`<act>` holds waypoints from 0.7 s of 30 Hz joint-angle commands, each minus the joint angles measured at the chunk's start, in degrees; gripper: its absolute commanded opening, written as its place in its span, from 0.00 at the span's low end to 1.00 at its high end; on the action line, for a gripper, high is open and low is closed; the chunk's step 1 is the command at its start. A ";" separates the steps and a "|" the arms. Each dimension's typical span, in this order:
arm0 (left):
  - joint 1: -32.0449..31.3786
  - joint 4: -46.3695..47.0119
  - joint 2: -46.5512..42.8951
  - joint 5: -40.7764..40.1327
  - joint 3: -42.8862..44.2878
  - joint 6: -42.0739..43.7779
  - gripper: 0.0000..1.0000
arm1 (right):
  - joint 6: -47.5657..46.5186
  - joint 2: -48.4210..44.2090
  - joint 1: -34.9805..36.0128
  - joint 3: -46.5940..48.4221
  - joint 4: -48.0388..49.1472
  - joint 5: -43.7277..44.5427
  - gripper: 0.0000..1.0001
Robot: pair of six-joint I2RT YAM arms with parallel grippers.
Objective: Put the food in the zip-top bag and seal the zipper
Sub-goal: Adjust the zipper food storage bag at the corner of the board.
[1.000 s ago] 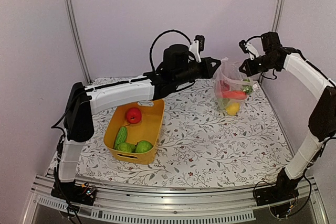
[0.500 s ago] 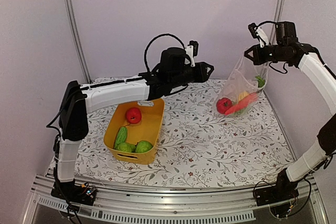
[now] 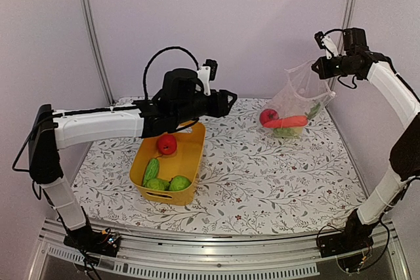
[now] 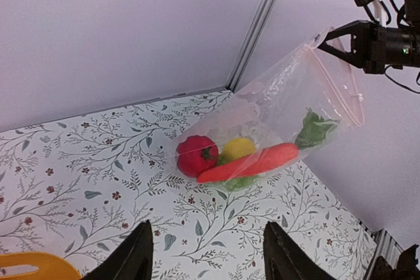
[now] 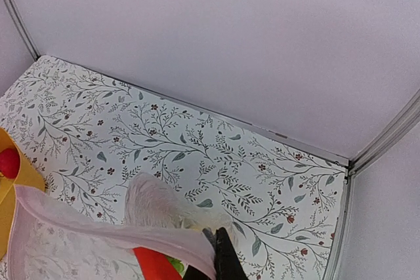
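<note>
right gripper pinching zip-top bag rim | left gripper fingers apart, empty | inside bag: apple, carrot

Open tabletop lies between the yellow basket at left and the zip-top bag hanging at the rear right corner. The left arm crosses the air near the basket's far end. The rear wall and corner post close in behind the bag. Passage is free along the front edge.
</note>
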 commanded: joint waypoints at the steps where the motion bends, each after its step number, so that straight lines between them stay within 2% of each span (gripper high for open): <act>1: 1.54 -1.53 -5.44 -2.91 -5.53 2.66 0.58 | 0.03 0.50 -1.05 2.52 2.62 -2.17 0.00; 2: 1.58 -1.53 -6.58 -3.30 -6.99 2.40 0.70 | 0.13 -0.14 -1.00 1.64 3.04 -4.58 0.00; 3: 1.58 -1.57 -7.62 -3.55 -8.25 1.87 0.96 | 0.40 -0.49 -1.04 0.53 3.54 -6.78 0.00; 4: 1.58 -2.63 -8.53 -3.72 -9.17 1.20 0.99 | 0.57 -0.96 -0.86 -0.95 4.03 -8.82 0.00; 7: 1.58 -13.17 -8.98 -5.24 -7.78 -0.89 1.00 | 0.23 -1.96 0.37 -5.67 5.07 -12.77 0.00; 10: 1.46 -20.35 -8.81 -6.36 -7.22 1.15 1.00 | -1.49 -2.34 2.52 -10.83 5.61 -15.90 0.00; 16: 1.21 -17.18 -16.58 -9.17 -16.48 4.05 1.00 | -3.18 -1.74 5.48 -17.04 5.66 -21.87 0.00; 19: 1.25 -21.93 -19.61 -18.41 -15.11 5.56 1.00 | -3.74 -2.77 5.47 -17.50 5.58 -23.63 0.00; 21: 1.49 -29.59 -19.04 -29.96 -11.69 5.10 1.00 | -4.00 -4.42 5.56 -17.50 5.65 -24.87 0.00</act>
